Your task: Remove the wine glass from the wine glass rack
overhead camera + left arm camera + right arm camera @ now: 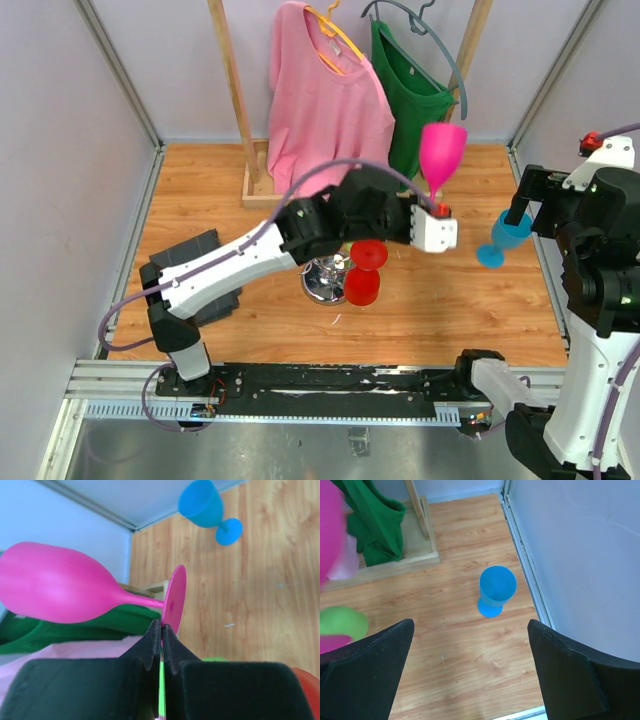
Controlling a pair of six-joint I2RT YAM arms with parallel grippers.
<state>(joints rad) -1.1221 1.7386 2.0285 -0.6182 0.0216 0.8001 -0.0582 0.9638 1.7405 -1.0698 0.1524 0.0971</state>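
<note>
So the left gripper (161, 627) is clamped shut on the rim of the pink wine glass (442, 150) foot, with the thin disc pinched edge-on between the pads. The glass sits upright above the jaws, bowl on top, up in the air just right of the chrome wine glass rack (322, 280). It's matte hot pink all over with a skinny stem. The right gripper (470, 625) is wide open, holding nothing, over a blue glass (497, 587) standing on the table (460, 660).
</note>
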